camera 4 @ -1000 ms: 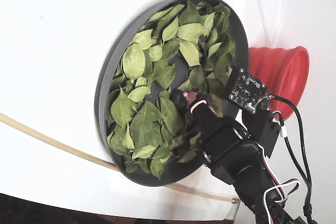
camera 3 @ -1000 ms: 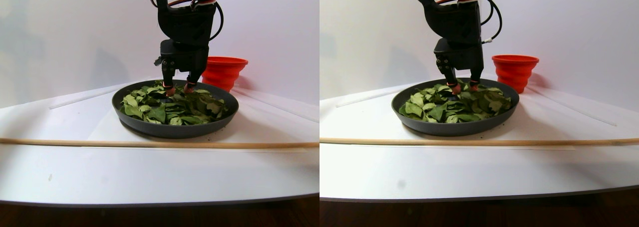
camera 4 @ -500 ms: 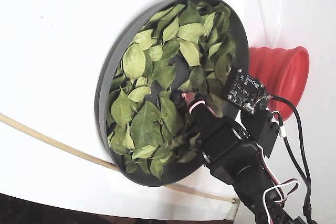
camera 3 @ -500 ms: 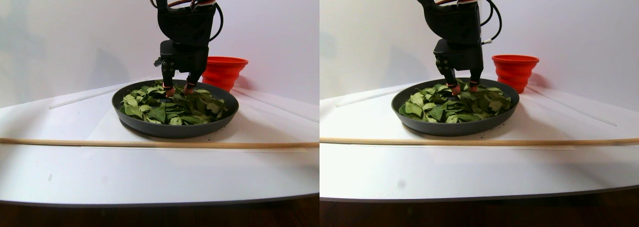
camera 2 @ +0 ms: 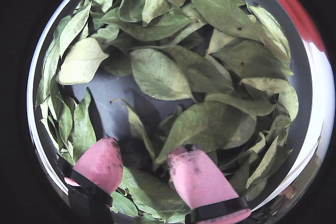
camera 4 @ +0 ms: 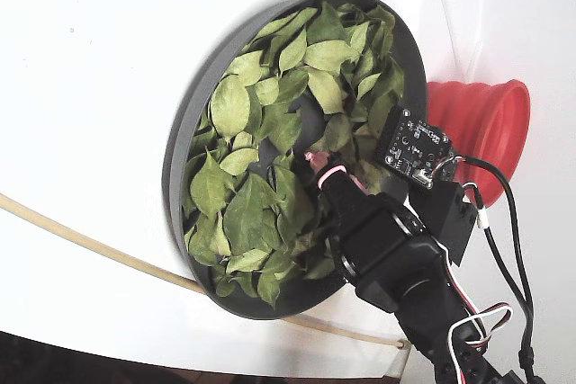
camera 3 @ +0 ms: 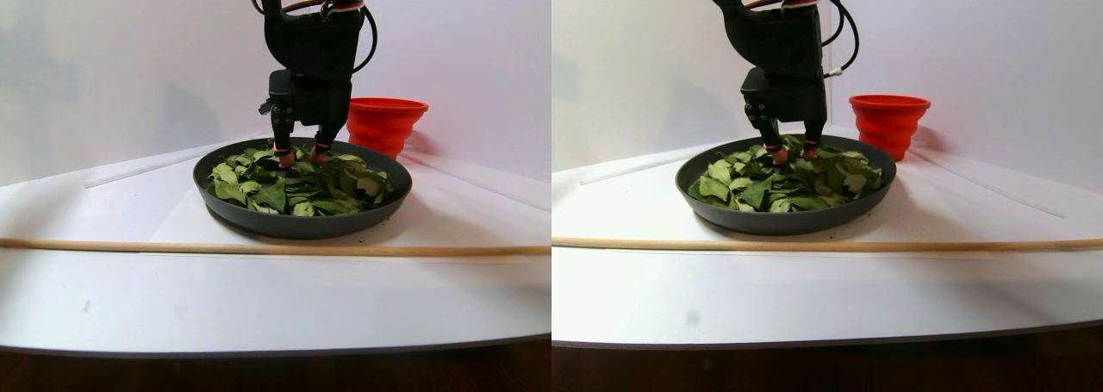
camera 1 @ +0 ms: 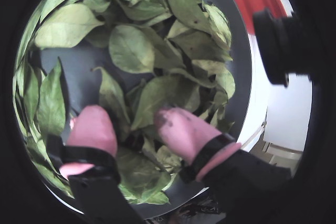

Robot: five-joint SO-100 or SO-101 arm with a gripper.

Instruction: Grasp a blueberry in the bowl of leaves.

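Your gripper (camera 2: 144, 162), jaws apart around the half-hidden blueberry (camera 2: 135, 157), may pinch leaves (camera 2: 157, 74) and squeeze it away.

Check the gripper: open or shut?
Open. The gripper has its pink fingertips apart among the leaves, a dark round blueberry between them.

The black arm reaches straight down, its gripper (camera 2: 144, 163) spread open, both pink fingertips (camera 2: 102, 163) pointing downward with a clear gap between them.
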